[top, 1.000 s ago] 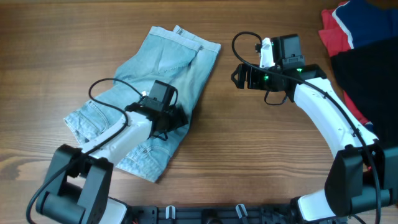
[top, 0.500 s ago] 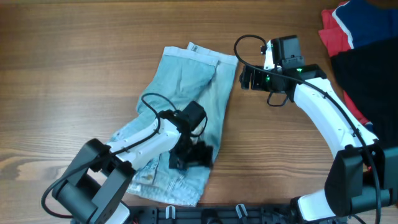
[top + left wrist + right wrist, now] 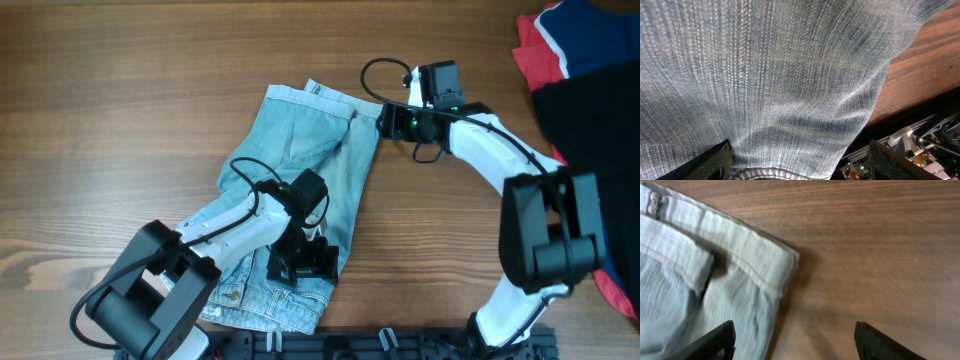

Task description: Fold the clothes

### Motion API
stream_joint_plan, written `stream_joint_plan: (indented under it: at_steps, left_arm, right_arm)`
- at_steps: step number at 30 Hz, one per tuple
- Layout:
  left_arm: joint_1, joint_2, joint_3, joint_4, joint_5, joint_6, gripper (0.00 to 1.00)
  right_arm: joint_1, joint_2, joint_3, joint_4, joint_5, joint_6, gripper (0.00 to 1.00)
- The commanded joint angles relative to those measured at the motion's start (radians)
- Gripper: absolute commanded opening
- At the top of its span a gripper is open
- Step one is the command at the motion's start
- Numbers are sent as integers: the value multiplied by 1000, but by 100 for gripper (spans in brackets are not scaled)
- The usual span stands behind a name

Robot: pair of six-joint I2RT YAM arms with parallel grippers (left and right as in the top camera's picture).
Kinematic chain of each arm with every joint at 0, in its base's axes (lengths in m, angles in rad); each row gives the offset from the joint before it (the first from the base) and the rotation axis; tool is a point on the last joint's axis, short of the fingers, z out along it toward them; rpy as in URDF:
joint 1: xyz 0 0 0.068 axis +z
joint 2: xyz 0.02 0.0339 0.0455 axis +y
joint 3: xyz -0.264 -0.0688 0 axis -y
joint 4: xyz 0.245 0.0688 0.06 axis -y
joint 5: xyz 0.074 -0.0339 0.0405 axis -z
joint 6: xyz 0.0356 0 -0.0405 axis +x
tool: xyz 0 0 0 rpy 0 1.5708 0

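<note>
The pale light-blue jeans [image 3: 320, 170] lie bunched in the middle of the wooden table, leg hems at the far end. My left gripper [image 3: 303, 262] rests on their near right part. In the left wrist view the denim [image 3: 790, 75] fills the frame, and the left gripper's [image 3: 797, 165] fingers stand wide apart with cloth bulging between them. My right gripper [image 3: 385, 120] is open at a leg hem's far right corner. In the right wrist view the right gripper [image 3: 795, 340] straddles the edge of the jeans [image 3: 690, 280], with bare wood under the right finger.
A pile of red, navy and black garments [image 3: 580, 60] lies at the far right. The table's front edge with its black rail [image 3: 380, 340] runs just below the jeans. That rail also shows in the left wrist view [image 3: 920, 145].
The jeans slid right and toward the front edge with my left gripper on them. My right gripper moved down to the leg hem corner.
</note>
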Motion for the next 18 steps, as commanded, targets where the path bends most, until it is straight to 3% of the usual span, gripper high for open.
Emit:
stream_joint_plan:
  at_steps: [1,5,8,11,14,18]
  left_arm:
    - [-17,52,-47,56,-18,38,87]
    - [-17,52,-47,56,-18,38,87]
    - [-17,52,-47,57,-18,38,88]
    - [-17,52,-47,56,-18,38,88]
    - [-17,52,-47,56,-18,38,88]
    - [-14,52,-47,52,-58,39,88]
  right_arm:
    - [3,64,1,71,-70,11,76]
    - [4,100,1,127,-92,36,74]
    - [9,123,2,158,-91,67,64]
    - [27,148,2,190,-92,87,43]
    - [38,153,2,193,-79,86,6]
    - [-2,138,35,93,-26,100,4]
